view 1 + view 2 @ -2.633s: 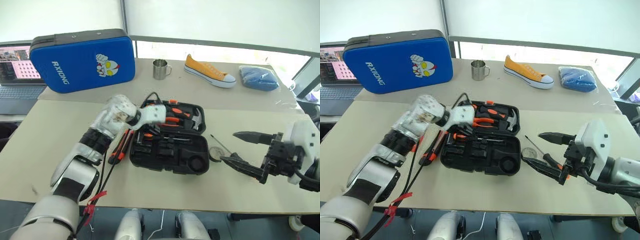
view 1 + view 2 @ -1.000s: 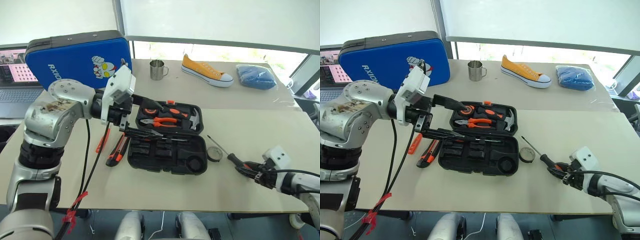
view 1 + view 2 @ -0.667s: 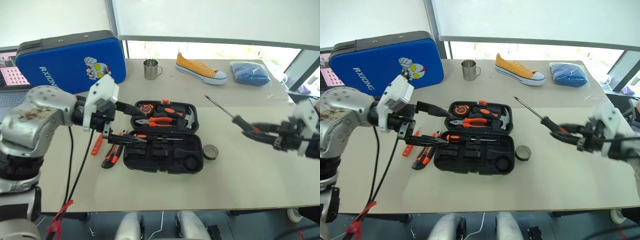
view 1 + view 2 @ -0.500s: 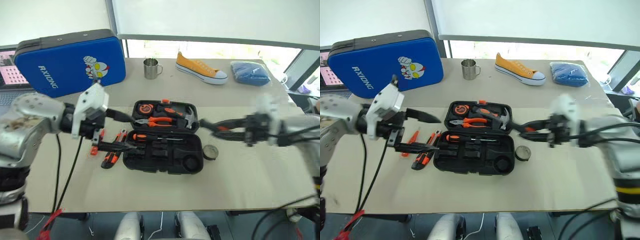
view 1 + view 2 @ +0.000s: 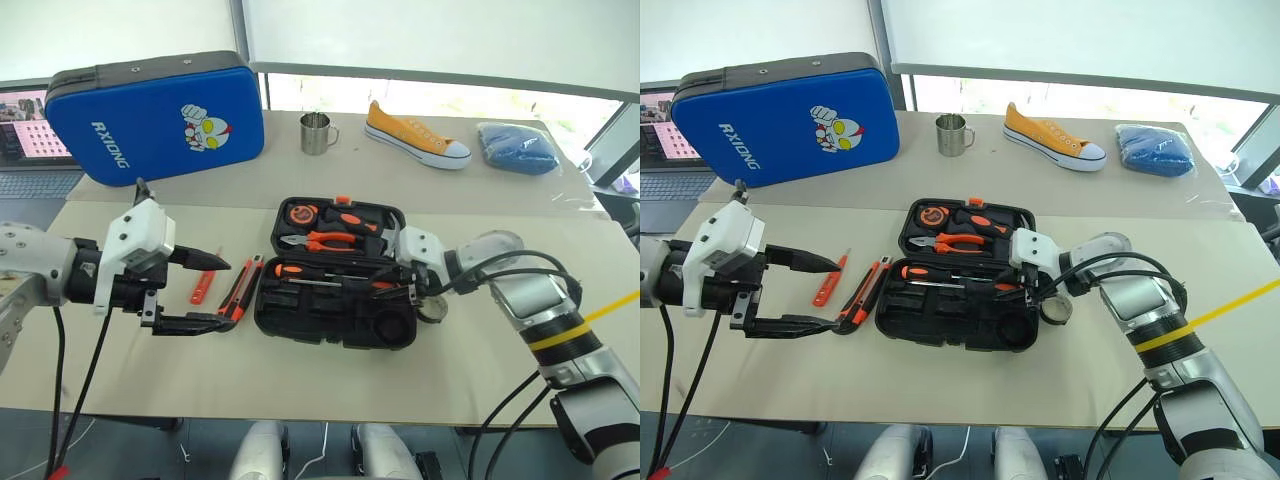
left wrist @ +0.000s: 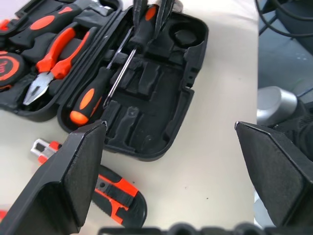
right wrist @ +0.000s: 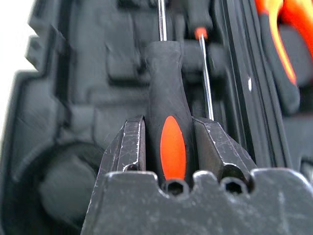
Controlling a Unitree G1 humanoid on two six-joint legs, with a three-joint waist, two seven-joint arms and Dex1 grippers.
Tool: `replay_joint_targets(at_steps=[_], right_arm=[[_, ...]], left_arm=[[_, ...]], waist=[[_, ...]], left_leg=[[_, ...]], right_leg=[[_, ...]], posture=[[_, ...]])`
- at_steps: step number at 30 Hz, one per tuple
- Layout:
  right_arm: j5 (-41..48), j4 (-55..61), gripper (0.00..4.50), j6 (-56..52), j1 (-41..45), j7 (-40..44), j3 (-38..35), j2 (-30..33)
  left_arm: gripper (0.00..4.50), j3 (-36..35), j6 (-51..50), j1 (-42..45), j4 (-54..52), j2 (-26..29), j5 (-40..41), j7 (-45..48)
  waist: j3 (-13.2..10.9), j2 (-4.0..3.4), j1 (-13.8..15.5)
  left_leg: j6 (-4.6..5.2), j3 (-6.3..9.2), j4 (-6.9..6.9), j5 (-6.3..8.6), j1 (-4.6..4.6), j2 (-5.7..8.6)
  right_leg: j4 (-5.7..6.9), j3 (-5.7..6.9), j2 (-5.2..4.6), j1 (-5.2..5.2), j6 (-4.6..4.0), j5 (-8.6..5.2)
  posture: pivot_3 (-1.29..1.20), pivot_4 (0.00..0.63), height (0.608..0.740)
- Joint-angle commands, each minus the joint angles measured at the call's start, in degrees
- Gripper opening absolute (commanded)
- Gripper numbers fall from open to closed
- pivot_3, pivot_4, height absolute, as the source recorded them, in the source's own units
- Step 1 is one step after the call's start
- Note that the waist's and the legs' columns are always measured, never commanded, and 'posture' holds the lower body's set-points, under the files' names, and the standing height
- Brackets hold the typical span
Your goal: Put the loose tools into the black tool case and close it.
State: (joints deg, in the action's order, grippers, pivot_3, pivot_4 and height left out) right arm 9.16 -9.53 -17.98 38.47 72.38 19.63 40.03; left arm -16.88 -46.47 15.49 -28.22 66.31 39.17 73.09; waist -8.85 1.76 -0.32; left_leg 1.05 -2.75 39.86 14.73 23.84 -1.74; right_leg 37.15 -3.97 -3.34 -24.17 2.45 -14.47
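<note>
The left claw [image 5: 200, 293] hangs over the surface [image 5: 120, 370] at the left, its two black fingers spread wide with nothing between them, pointing toward the case [image 5: 335, 325]. Behind it, at the far left, a blue case [image 5: 155, 115] stands on edge in front of a laptop [image 5: 25, 140].

Just right of the left claw's upper finger, a slim orange screwdriver [image 5: 201, 288] lies on the surface. Beside it lies the knife [image 5: 241, 291], close to the case's left edge but apart from it.

The black case lies open in the middle of the surface, lid part away from the robot. The lid part holds a tape measure [image 5: 299, 213], pliers [image 5: 325, 240] and a hammer [image 5: 385, 238]. In the near part, one screwdriver [image 5: 300, 270] lies along the back slot, handle to the left.

The right claw [image 7: 168, 142] is over the right end of the case's near part, pinching the black-and-orange handle of a second screwdriver [image 7: 168, 137], whose shaft runs leftward alongside the first one's shaft. Whether it already sits in its slot I cannot tell.

Right of the case, just beside its edge and partly hidden by the right claw, the tape roll [image 5: 432, 308] lies on the surface.

On the far surface stand a metal cup [image 5: 317, 133], a yellow shoe [image 5: 415, 138] and a blue cloth [image 5: 518, 152]
</note>
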Motion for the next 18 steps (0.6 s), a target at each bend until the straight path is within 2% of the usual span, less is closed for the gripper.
replay_joint_targets(at_steps=[1,5,7,9,10,15,16,18], right_arm=[[-1.05,-1.06,1.06,2.58,-0.12,1.08,-0.61,-0.09],[-1.89,-2.6,1.06,3.37,-0.77,-0.48,-0.52,-1.91],[-2.22,-3.08,2.06,3.32,-0.66,-1.4,-0.58,-3.07],[-2.43,-2.42,2.47,3.42,-1.07,-1.21,-0.64,-3.36],[-2.43,-1.82,2.87,3.42,-1.32,-1.16,-0.79,-3.29],[-0.19,2.7,4.04,1.0,-1.21,-1.36,-4.18,-2.74],[0.43,3.48,4.44,0.23,-1.05,-1.36,-4.76,-2.71],[1.84,5.15,4.49,-1.92,-0.58,-1.6,-5.8,-2.73]], left_arm=[[4.5,-1.5,0.07,0.19,-1.66,0.96,1.61,-0.97],[4.5,0.06,0.8,1.88,-0.49,1.16,1.78,-1.47],[4.5,0.95,1.27,2.76,0.04,1.02,1.6,-1.64],[4.5,1.71,1.51,3.58,0.38,0.89,1.58,-1.69],[4.5,2.04,1.64,3.94,0.52,0.86,1.58,-1.66],[4.5,3.81,2.54,5.32,1.74,0.71,1.02,-1.5],[4.5,4.09,2.76,5.46,1.95,0.71,0.94,-1.49],[4.5,4.85,3.27,5.93,2.32,0.51,0.83,-1.54]], waist=[[0.0,0.0,-0.21],[0.0,0.0,-0.4],[0.0,0.0,-0.44],[0.0,0.0,-0.44],[0.0,0.0,-0.45],[0.0,0.01,-0.92],[0.0,0.01,-0.92],[-0.01,0.0,-0.81]], left_leg=[[0.0,-0.02,0.0,0.0,0.0,-0.01],[0.0,-0.06,-0.03,0.0,-0.01,-0.01],[0.0,-0.09,-0.03,0.0,-0.01,-0.02],[0.0,-0.16,-0.04,0.0,-0.02,-0.03],[0.0,-0.19,-0.05,0.0,-0.03,-0.03],[-0.01,-0.24,-0.06,0.0,-0.1,-0.14],[-0.01,-0.24,-0.07,0.0,-0.1,-0.15],[-0.01,-0.26,-0.06,0.0,-0.08,-0.14]], right_leg=[[0.0,0.0,0.01,0.0,-0.01,0.0],[0.01,0.0,0.02,-0.01,-0.01,0.0],[0.01,0.0,0.03,-0.01,-0.02,0.0],[0.01,0.0,0.06,-0.02,-0.04,0.01],[0.01,-0.01,0.06,-0.01,-0.04,0.01],[0.03,-0.01,0.14,-0.01,-0.1,0.04],[0.04,-0.01,0.16,-0.02,-0.11,0.05],[0.05,-0.02,0.15,-0.05,-0.12,0.05]], posture=[[0.0,0.15,0.739],[0.0,0.15,0.739],[0.0,0.15,0.739],[0.0,0.15,0.739],[0.0,0.15,0.739],[0.0,0.15,0.739],[0.0,0.15,0.739],[0.0,0.15,0.739]])
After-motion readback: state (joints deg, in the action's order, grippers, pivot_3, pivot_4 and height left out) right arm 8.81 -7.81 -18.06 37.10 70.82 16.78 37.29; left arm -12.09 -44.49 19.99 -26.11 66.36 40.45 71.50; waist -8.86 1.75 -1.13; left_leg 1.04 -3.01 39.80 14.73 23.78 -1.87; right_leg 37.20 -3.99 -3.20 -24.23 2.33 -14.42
